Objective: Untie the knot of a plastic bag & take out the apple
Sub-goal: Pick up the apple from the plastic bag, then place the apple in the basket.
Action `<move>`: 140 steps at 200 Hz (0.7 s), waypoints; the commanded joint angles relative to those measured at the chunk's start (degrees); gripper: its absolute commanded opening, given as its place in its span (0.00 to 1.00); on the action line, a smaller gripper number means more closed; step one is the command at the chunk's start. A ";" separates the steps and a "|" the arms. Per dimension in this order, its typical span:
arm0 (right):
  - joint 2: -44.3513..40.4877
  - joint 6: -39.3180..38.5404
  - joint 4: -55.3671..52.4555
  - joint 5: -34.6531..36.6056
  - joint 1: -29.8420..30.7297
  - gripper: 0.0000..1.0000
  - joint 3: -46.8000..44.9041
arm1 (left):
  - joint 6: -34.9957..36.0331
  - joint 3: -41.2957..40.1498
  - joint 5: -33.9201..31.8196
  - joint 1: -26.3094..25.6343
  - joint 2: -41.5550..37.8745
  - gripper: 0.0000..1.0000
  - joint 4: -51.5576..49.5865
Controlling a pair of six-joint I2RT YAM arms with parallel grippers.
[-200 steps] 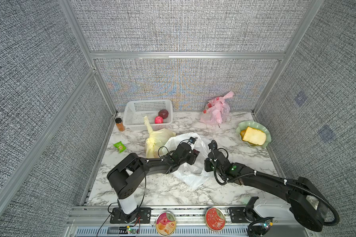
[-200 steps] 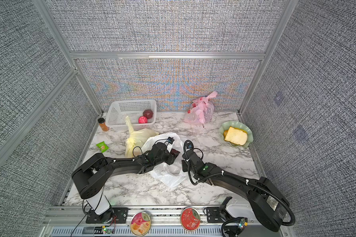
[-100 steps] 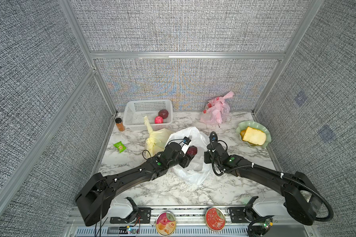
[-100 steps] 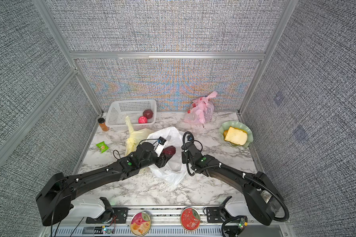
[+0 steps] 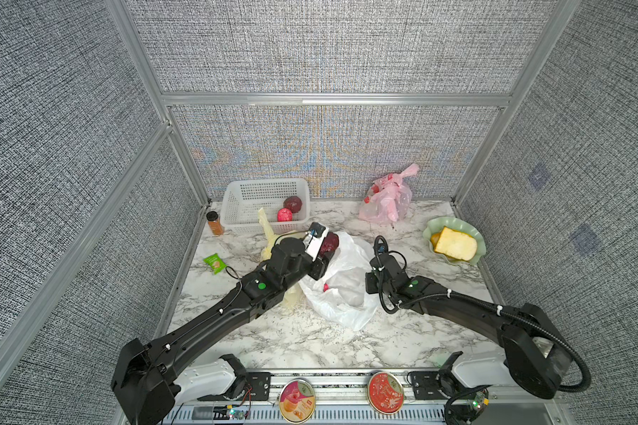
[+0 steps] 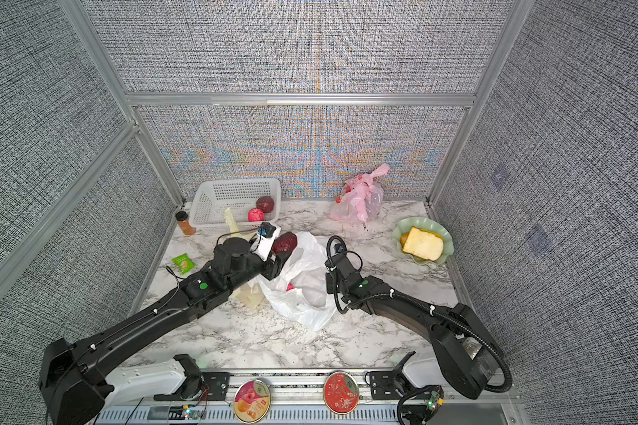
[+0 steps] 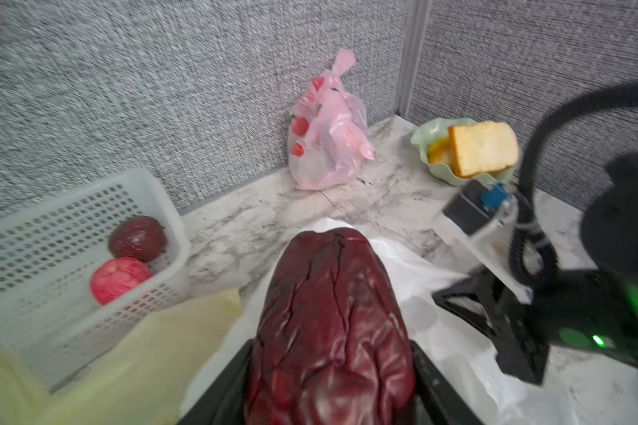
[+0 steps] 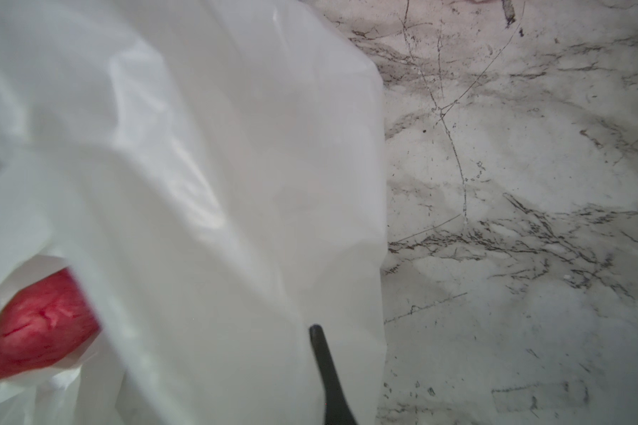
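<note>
In both top views your left hand (image 5: 326, 250) is clamped on a dark, wrinkled apple (image 5: 330, 240), held outside the white bag (image 5: 347, 294), over its far edge. In the left wrist view the apple's skin looks shrivelled and soft, likely light and easily bruised, so grip its broad sides gently. In the right wrist view your right hand (image 8: 323, 364) is closed, apparently pinching the bag's thin, slippery film near a second red fruit (image 8: 34, 327) inside.

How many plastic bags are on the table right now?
3: a white bag in the middle, a yellow bag beside the basket, and a pink bag at the back. I see no others.
</note>
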 commanded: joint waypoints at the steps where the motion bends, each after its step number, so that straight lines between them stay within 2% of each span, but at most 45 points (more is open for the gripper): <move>1: -0.23 -0.70 1.73 -1.26 -0.10 0.00 -0.64 | 2.64 4.87 -0.64 4.06 2.96 0.61 -3.55; 20: -0.20 -1.05 0.93 -0.94 -0.27 0.00 -0.65 | 3.35 8.61 1.39 8.76 6.59 0.62 -3.72; 53: -1.80 -0.26 0.74 -0.58 -0.44 0.00 -2.03 | 2.38 13.40 8.99 17.71 14.32 0.62 -1.90; 84: -3.23 -0.21 0.56 -0.15 -0.63 0.00 -3.21 | -1.77 18.03 16.55 26.43 23.57 0.63 -0.52; 109: -4.23 -0.58 0.63 0.75 -0.94 0.00 -3.94 | -5.05 20.74 19.53 31.26 30.26 0.63 2.35; 140: -4.91 -0.67 0.10 1.11 -1.19 0.00 -4.21 | -5.59 27.24 17.56 34.17 39.17 0.63 2.30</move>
